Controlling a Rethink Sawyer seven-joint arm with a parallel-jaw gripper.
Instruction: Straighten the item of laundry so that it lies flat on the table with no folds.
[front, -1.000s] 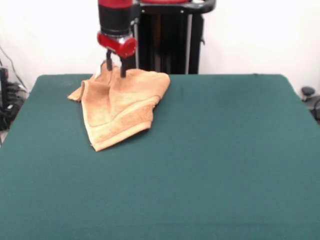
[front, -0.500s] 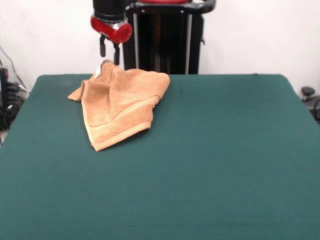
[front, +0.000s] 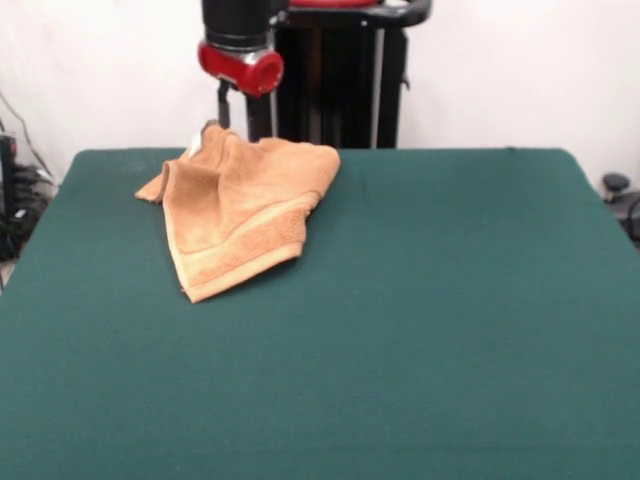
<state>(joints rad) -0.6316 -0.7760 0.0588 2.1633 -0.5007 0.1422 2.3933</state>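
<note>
The orange-tan towel lies crumpled and folded over itself on the green table, at the far left near the table's far edge. Its woven band and hem run along the near lower edge, and a raised fold peaks at the far side. My gripper hangs from the red and black arm just above that far peak, clear of the cloth. Its two fingers stand apart with nothing between them.
The black pedestal stands behind the table's far edge, right of the gripper. Cables hang off the left side and a dark object sits past the right edge.
The gripper has lifted off the towel's far fold, swung a little left, then back right. It now hangs above the cloth. The towel has stayed where it was.
</note>
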